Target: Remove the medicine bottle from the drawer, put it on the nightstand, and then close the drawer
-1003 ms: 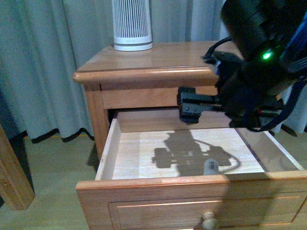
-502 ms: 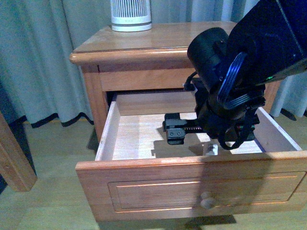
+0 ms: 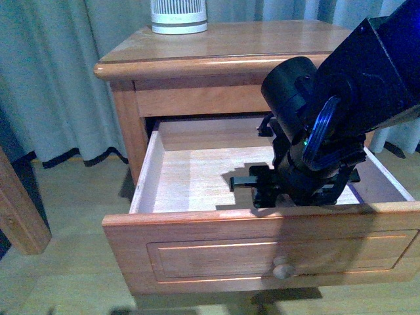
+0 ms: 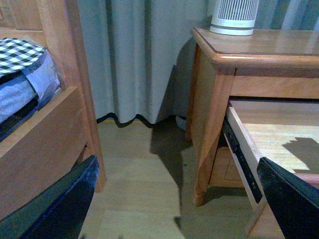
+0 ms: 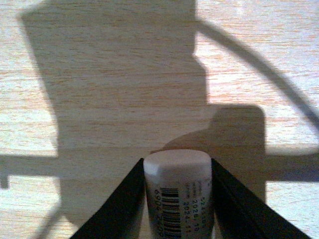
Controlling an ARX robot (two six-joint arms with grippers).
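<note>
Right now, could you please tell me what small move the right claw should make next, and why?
Probably close the right claw firmly on the small white barcode-labelled plastic bottle: its black fingers flank both sides inside the open pale-wood drawer, though I cannot tell whether they grip.

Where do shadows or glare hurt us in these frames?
Right wrist view: hard arm-and-cable shadow across the pale drawer floor, yet the medicine bottle is sharp, barcode readable. Front view: the right arm hides the bottle; sheen on the nightstand top. Left wrist view: soft lighting, dark floor shadow beside the nightstand.
</note>
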